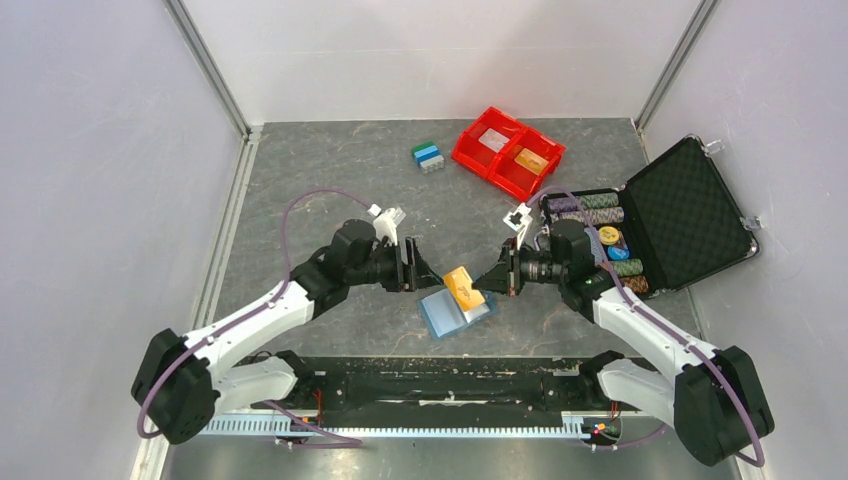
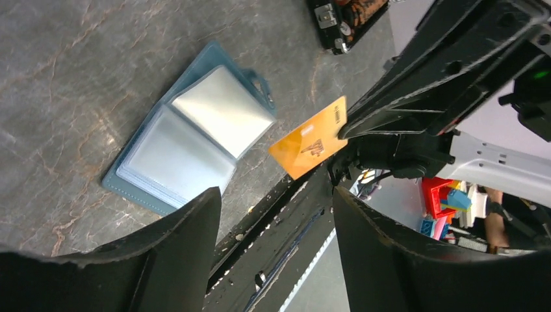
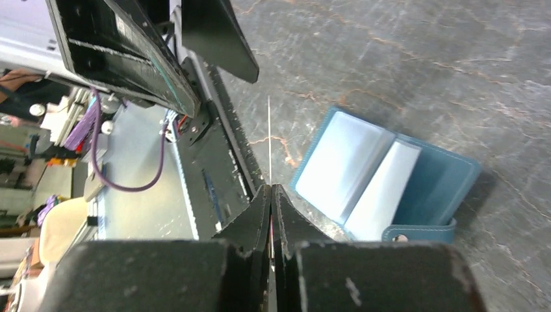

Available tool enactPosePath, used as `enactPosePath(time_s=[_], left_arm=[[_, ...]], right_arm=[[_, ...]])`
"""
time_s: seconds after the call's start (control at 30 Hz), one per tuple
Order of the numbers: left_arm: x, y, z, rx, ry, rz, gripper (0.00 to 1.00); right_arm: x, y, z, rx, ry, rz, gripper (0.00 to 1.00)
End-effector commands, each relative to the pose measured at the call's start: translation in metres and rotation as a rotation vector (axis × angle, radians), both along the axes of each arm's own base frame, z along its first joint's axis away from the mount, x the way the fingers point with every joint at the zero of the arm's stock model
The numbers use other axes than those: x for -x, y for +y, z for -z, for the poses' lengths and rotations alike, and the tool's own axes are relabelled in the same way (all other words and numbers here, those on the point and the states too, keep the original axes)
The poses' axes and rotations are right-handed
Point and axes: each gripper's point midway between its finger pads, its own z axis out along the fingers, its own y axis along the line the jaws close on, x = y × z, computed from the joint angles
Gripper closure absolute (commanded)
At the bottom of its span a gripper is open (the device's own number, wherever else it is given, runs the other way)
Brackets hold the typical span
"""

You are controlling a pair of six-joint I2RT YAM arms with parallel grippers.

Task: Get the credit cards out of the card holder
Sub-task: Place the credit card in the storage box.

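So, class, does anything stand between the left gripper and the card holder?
Nothing visible does. The left gripper is open beside the holder, which lies spread open. The orange card, pinched by the right gripper, hangs off to one side.

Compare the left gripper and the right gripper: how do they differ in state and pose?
The left gripper is open and empty; the right gripper is shut on the orange card. The left gripper reaches in from the left of the holder, the right gripper from its right. Both point toward each other, near the holder.
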Motion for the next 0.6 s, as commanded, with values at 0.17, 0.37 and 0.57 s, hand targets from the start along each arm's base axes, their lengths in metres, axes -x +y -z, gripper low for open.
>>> enactPosePath(time_s=[0.17, 0.37, 0.57], left_arm=[[0.023, -0.007, -0.042, 0.046, -0.134, 0.239, 0.28], [0.031, -0.016, -0.052, 0.085, -0.124, 0.33, 0.31], [0.037, -0.021, -0.05, 0.109, -0.085, 0.38, 0.5]], right_arm=[[0.027, 0.016, -0.039, -0.121, -0.073, -0.189, 1.0], [0.039, 0.024, -0.044, -0.154, -0.054, -0.236, 1.0], [0.043, 0.027, -0.041, -0.157, -0.042, -0.25, 1.0]])
